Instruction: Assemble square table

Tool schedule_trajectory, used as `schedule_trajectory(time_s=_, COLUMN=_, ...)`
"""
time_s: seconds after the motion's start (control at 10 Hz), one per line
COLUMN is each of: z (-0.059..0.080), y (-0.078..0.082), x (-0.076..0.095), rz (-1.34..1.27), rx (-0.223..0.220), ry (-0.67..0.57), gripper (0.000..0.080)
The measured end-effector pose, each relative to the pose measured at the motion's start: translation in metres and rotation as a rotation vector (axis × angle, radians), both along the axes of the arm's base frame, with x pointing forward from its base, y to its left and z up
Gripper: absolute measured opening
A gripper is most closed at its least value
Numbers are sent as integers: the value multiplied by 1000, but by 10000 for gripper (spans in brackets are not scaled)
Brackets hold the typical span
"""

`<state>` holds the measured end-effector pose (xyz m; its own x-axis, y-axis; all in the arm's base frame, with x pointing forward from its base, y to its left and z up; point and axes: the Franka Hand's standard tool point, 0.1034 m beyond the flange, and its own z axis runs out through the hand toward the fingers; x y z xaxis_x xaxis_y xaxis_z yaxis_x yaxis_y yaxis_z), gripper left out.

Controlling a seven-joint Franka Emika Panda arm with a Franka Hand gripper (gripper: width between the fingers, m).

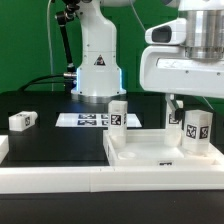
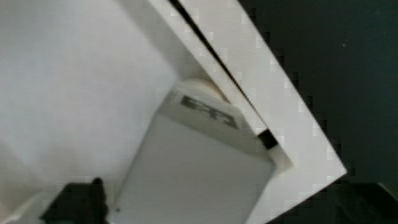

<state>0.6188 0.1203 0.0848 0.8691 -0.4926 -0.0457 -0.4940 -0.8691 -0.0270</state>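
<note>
The square table's white tray-like top (image 1: 150, 152) lies at the front on the exterior view's right. One tagged white leg (image 1: 193, 130) stands upright in its far right corner, and another leg (image 1: 118, 113) stands at its far left corner. A third leg (image 1: 22, 121) lies on the black surface at the left. My gripper (image 1: 190, 110) hangs just over the right leg, open, with a dark finger (image 1: 172, 106) beside it and not touching. In the wrist view the leg (image 2: 199, 160) stands against the top's rim (image 2: 240, 70). My gripper (image 2: 214, 214) straddles it, and a gap shows beside one finger (image 2: 71, 205).
The marker board (image 1: 82, 120) lies flat behind the tray, in front of the robot's base (image 1: 97, 70). Long white rails (image 1: 50, 178) edge the black surface along the front. Cables run at the back left.
</note>
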Motion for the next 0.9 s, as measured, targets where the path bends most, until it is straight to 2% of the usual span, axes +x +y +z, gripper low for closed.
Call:
schedule_trajectory(time_s=0.5, z=-1, y=0, x=0, rz=417, rx=10, ry=-22, gripper=649)
schedule_trajectory(time_s=0.9, z=-5, y=2, x=-8, rz=686, rx=10, ry=-20, gripper=649)
